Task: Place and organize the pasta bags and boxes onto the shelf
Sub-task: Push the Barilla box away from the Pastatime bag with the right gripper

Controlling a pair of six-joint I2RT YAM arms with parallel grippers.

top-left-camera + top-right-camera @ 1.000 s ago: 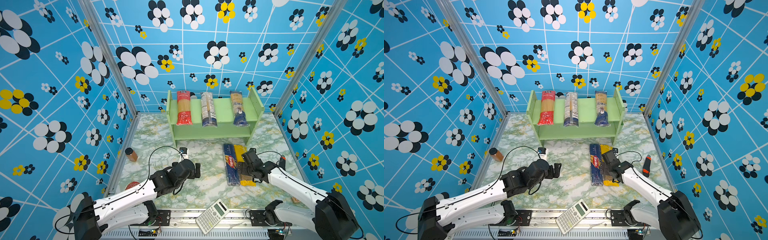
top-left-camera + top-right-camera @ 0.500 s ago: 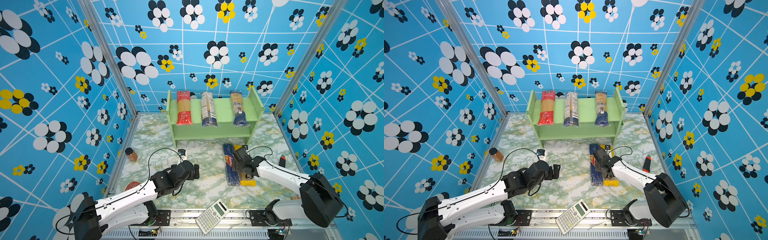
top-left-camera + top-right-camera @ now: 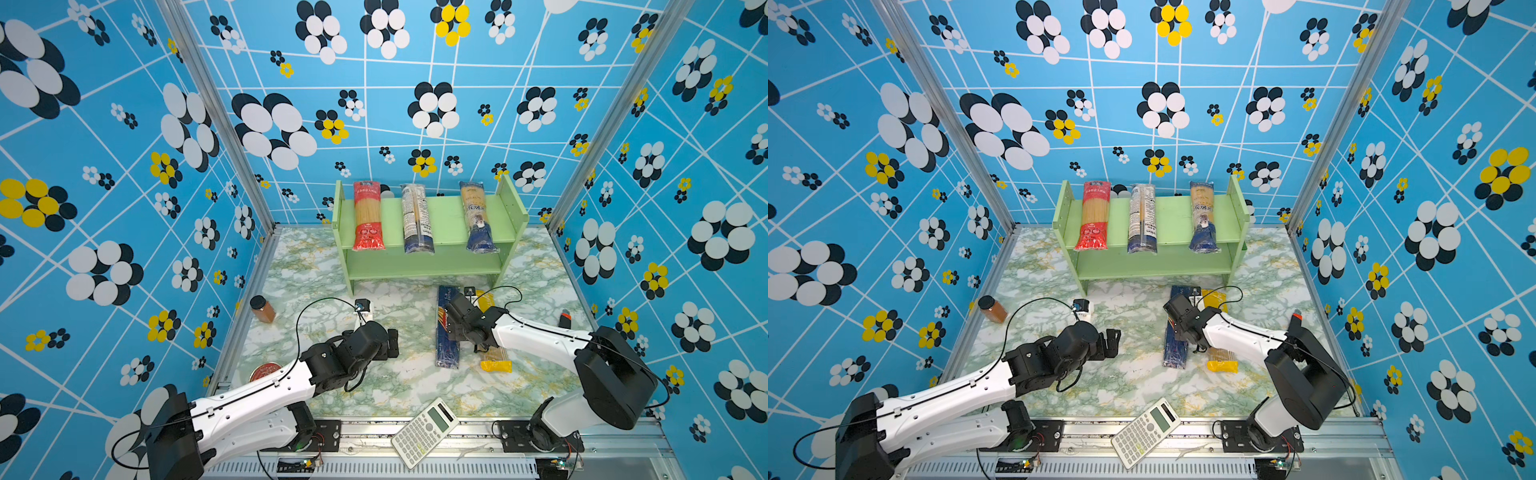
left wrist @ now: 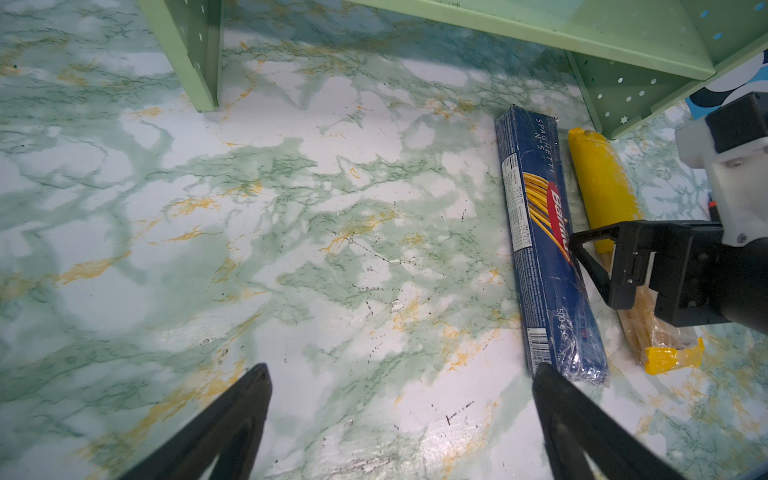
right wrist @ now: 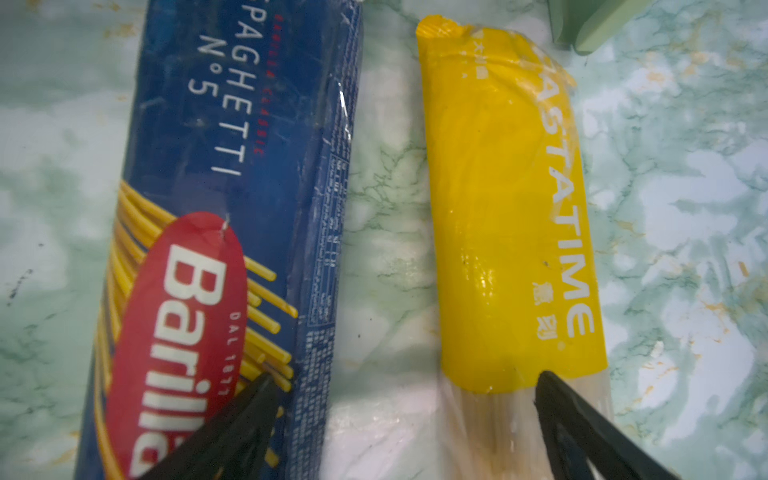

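The light-green shelf stands at the back of the table. Three pasta bags lie on its top tier: a red-ended one, a clear and navy one and a yellow-navy one. On the table lie the dark blue Barilla box and, beside it, the yellow bag. My right gripper is open low over both, one finger above the box, the other above the bag. Left of the box, my left gripper is open over bare table.
A brown jar with a black lid stands near the left wall. A red disc lies by the left arm. A white calculator rests on the front rail. A red and black object sits at the right edge.
My right gripper has swung left, from the right side of the yellow bag to above the Barilla box and the bag. The left arm has hardly moved.
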